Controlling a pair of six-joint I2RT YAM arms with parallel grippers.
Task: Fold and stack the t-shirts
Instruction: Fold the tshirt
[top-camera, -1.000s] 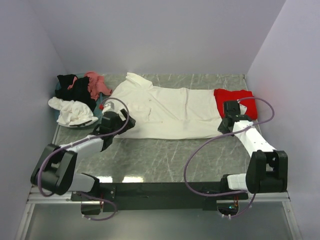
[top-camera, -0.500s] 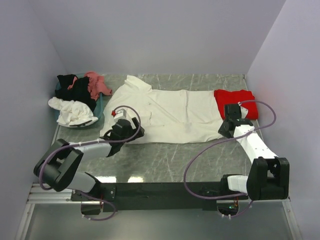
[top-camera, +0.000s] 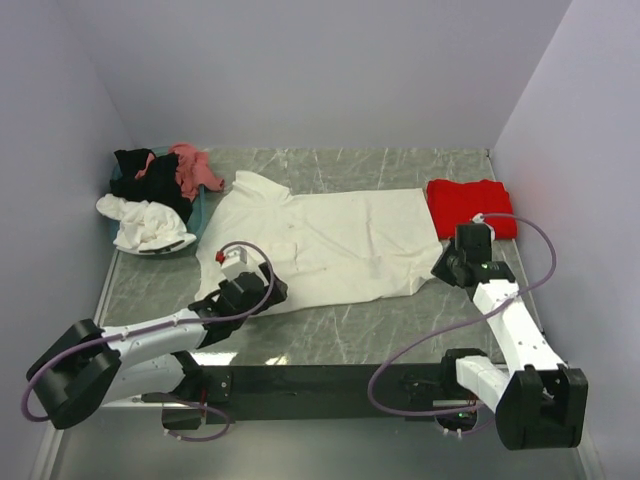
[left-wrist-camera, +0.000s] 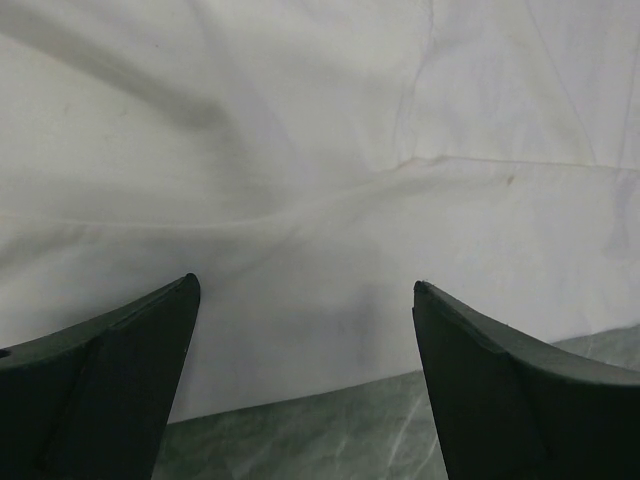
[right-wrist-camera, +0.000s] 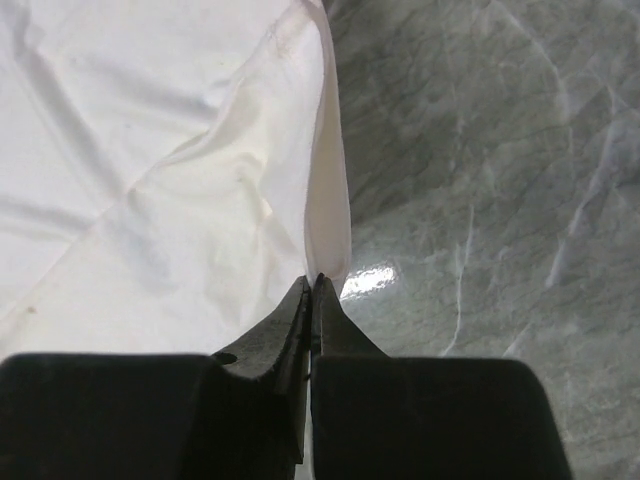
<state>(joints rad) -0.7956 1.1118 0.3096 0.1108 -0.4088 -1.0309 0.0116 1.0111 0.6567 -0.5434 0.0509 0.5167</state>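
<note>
My right gripper (right-wrist-camera: 312, 282) was pinched shut on the near right corner of the cream t-shirt (top-camera: 330, 238). My left gripper (left-wrist-camera: 305, 288) stood wide apart at its near left hem, with nothing between the jaws. The shirt's long axis ran left to right across the tabletop (top-camera: 340, 325), collar end left. The red t-shirt (top-camera: 468, 203) lay folded near the far right corner.

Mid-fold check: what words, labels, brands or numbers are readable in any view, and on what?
None can be read. The cream t-shirt, the red t-shirt and the heap of black, pink and white shirts show no print or tag, and the marbled table bears no marking.
</note>
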